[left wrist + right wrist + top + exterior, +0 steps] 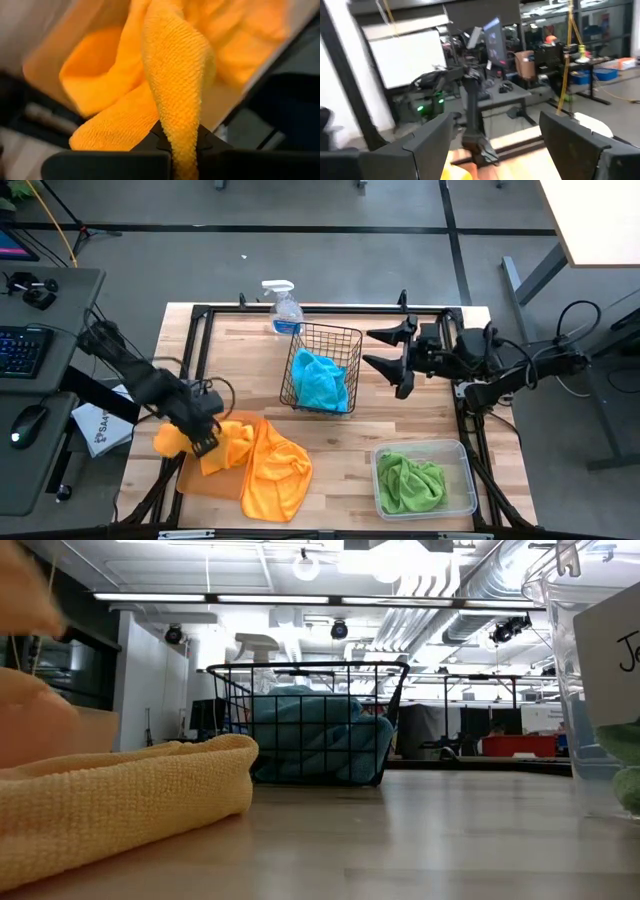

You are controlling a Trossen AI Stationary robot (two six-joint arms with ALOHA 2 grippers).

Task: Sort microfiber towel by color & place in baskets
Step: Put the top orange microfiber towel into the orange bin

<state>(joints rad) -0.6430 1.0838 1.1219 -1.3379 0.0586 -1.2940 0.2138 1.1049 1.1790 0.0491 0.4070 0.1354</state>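
dark arms (130,375), black cables, angular matte fingers (427,142).

Orange towel (120,790) in front, black wire basket (310,720) with turquoise towel (320,735) behind.

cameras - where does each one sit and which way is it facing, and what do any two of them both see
High view: above the table, looking straight down; both arms show, left gripper shut on an orange towel, right gripper open beside the wire basket.
Low view: at tabletop height, looking level across; no arm shows.
Left wrist view: on the left arm, looking past its fingers clamping the orange towel.
Right wrist view: on the right arm, looking across at the left arm; own fingers apart.
Shared: high and low views both see the turquoise towel in the wire basket.
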